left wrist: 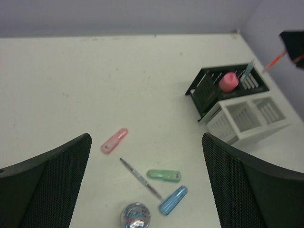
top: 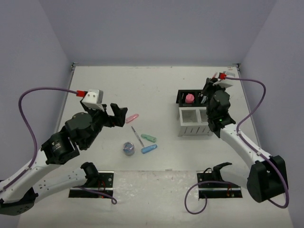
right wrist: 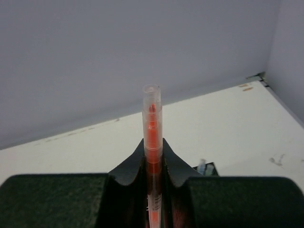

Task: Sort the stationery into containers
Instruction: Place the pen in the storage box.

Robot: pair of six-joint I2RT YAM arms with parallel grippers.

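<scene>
Loose stationery lies mid-table: a pink capsule (top: 132,118) (left wrist: 114,140), a thin pen (top: 137,136) (left wrist: 140,178), a mint capsule (top: 148,137) (left wrist: 164,175), a blue capsule (top: 149,148) (left wrist: 173,200) and a round blue-grey roll (top: 128,148) (left wrist: 135,216). My left gripper (top: 119,115) (left wrist: 145,142) hangs open above them, holding nothing. The black container (top: 183,97) (left wrist: 204,88) holds a pink piece (top: 189,98) (left wrist: 228,82) and a bluish pen. The white container (top: 194,121) (left wrist: 247,118) stands in front of it. My right gripper (top: 209,89) (right wrist: 153,152) is shut on an orange pen (right wrist: 152,109), above the black container.
Grey walls close the table at the back and both sides. Both arm bases and purple cables sit at the near edge. The two containers stand touching at the right.
</scene>
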